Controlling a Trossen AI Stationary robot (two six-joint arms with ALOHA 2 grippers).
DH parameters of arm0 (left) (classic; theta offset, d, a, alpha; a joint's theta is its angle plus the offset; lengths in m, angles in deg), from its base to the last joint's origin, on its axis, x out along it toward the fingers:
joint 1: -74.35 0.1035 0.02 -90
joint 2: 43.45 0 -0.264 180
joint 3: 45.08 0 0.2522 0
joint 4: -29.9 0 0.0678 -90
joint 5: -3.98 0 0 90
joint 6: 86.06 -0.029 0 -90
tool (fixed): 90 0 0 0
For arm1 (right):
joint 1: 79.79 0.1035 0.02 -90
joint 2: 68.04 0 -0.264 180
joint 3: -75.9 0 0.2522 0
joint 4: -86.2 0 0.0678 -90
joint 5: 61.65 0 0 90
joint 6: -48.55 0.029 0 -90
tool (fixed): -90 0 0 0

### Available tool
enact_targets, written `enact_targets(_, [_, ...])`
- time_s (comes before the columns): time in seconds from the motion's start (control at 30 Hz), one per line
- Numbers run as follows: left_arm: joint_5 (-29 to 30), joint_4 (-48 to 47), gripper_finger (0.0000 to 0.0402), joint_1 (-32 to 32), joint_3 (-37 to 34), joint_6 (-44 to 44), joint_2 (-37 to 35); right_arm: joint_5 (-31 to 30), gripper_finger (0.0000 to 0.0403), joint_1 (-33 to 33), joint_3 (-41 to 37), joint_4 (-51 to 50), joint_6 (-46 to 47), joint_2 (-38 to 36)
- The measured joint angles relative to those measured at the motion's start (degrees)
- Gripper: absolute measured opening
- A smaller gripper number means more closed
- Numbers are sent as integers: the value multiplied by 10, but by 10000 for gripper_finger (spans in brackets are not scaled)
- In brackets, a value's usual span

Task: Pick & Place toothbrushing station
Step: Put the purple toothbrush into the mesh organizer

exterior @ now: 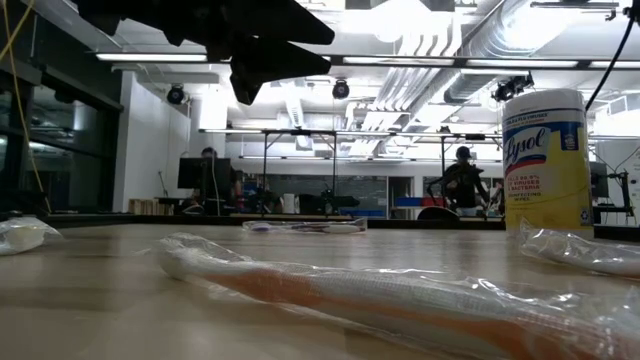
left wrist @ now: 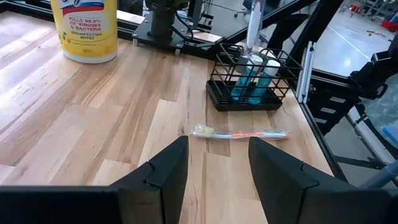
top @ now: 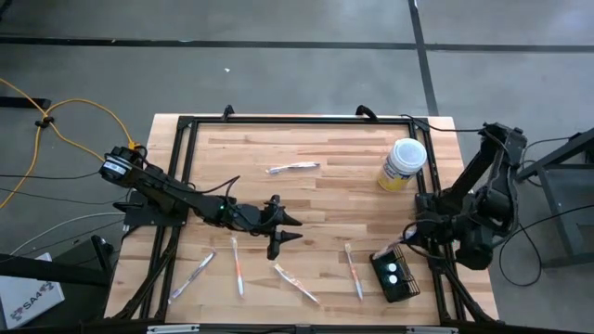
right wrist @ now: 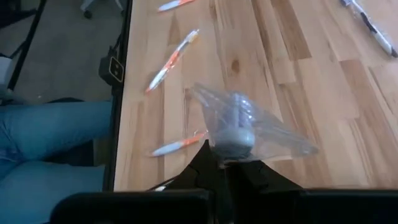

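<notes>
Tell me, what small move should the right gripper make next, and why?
Probably lower the right gripper a little: it is shut on a clear-wrapped toothbrush whose lower end seems still about at the rim of the black wire-mesh basket. The left gripper waits open mid-table.

Overhead, table-level, two wrist views

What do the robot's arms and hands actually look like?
Both arms are dark, jointed limbs. The left arm has a round silvery-marked motor at its base; the right arm trails black cables. Each ends in a hand, left hand and right hand, with two black, wedge-shaped fingers.
</notes>
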Motion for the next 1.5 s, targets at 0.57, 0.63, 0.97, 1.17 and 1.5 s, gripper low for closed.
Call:
enact_targets(0.57, [0,0,163,0,0,0,0,2,5,9,0,-37,61,43])
enact_targets(0.63, [0,0,163,0,0,0,0,3,5,9,0,-37,62,48])
enact_targets(0.97, [-1,0,163,0,0,0,0,14,5,9,0,-33,61,45])
enact_targets(1.17, [-1,0,163,0,0,0,0,18,5,9,0,-33,60,38])
enact_targets(1.5, [-1,0,163,0,0,0,0,17,5,9,0,-35,64,47])
